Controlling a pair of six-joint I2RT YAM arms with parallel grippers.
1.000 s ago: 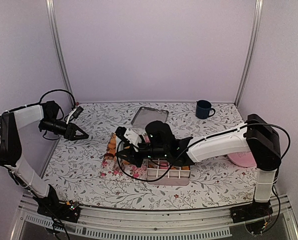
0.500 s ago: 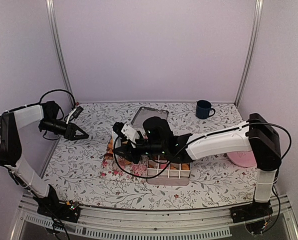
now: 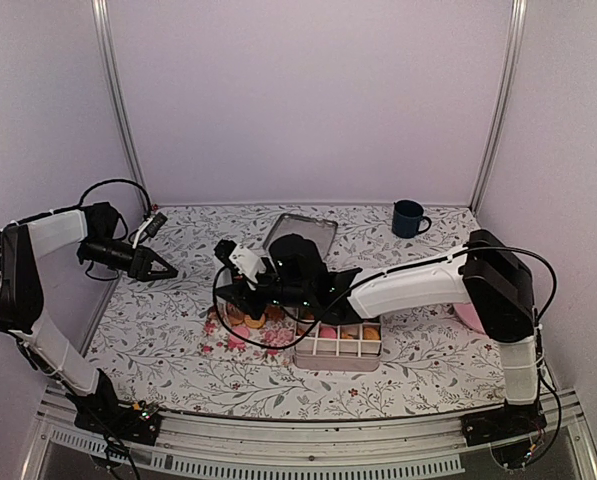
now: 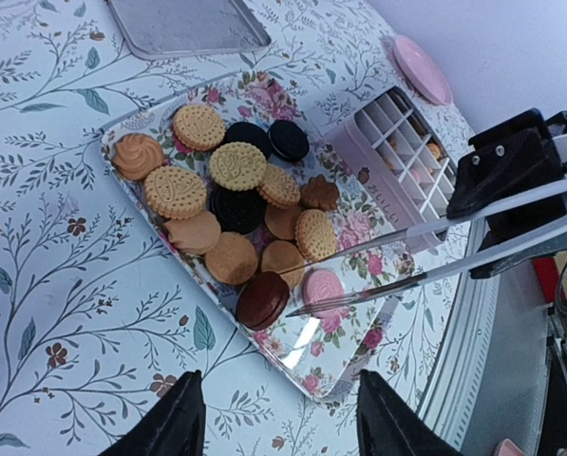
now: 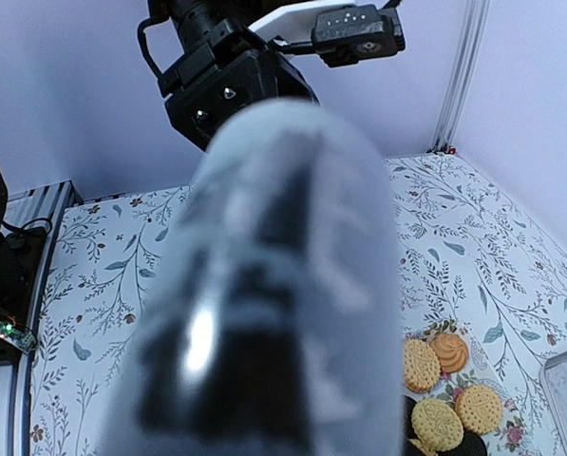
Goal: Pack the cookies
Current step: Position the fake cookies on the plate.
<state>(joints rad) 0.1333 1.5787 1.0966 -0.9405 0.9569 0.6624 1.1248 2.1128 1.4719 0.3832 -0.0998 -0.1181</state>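
Swung leftward since a second ago, the right arm (image 3: pixel 408 285) stretches across the patterned surface (image 3: pixel 158 350) over the floral tray (image 4: pixel 354 366), leaving the divided box (image 3: pixel 338 362) uncovered. The left hand (image 3: pixel 168 270), fingers apart, holds nothing. The right hand (image 4: pixel 511 217) is clamped on long metal tongs (image 4: pixel 425 252). Most cookies (image 4: pixel 236 204) lie heaped on the tray, a few in the box; the tongs' parted tips sit either side of a dark brown cookie (image 4: pixel 321 285).
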